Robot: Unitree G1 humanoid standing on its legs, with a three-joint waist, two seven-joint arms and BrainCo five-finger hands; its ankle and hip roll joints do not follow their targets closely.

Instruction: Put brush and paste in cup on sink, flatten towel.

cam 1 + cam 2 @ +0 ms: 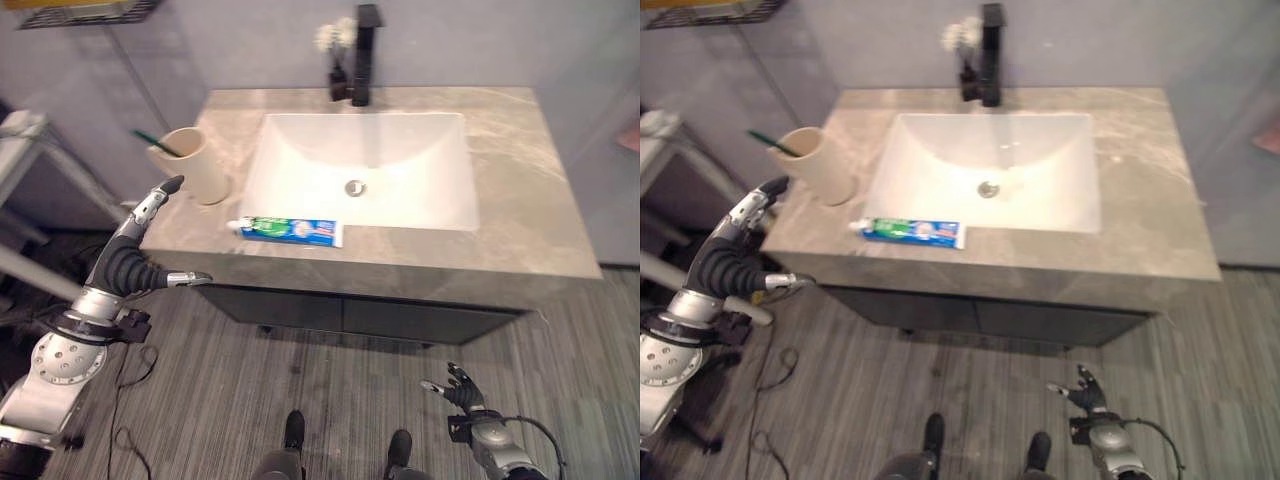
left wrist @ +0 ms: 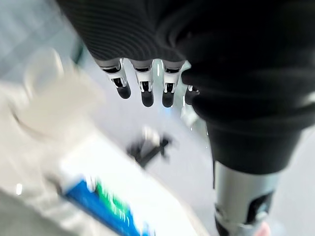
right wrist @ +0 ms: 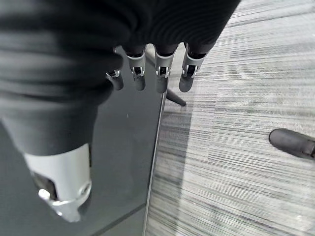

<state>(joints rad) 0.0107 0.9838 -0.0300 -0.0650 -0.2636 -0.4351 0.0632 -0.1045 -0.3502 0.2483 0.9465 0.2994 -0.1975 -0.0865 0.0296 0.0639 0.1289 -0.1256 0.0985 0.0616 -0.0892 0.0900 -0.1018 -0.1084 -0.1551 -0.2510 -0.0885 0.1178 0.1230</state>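
The left hand [image 1: 128, 262] is hovering at the front-left corner of the grey stone desk [image 1: 520, 215], with its fingers [image 2: 143, 91] straight and loosely spread and the thumb held apart; it is gripping nothing. Just beyond its fingertips the beige cup [image 1: 192, 165] is standing upright on the desk, close to the hand but apart from it. A green-handled toothbrush [image 1: 155, 143] is already sitting inside the cup, its handle leaning out over the rim toward the side away from the basin. To the inner side of the hand, the blue, green and white toothpaste tube [image 1: 288, 230] is lying flat along the front edge of the desk, just before the white basin [image 1: 365, 165], with its cap end pointing toward the hand and a clear gap between the two. A black tap [image 1: 364, 55] is standing at the far edge of the basin, well beyond the hand. The right hand [image 1: 459, 391] is hanging low over the striped grey floor [image 3: 246, 147], well apart from the desk, fingers relaxed and open, holding nothing.
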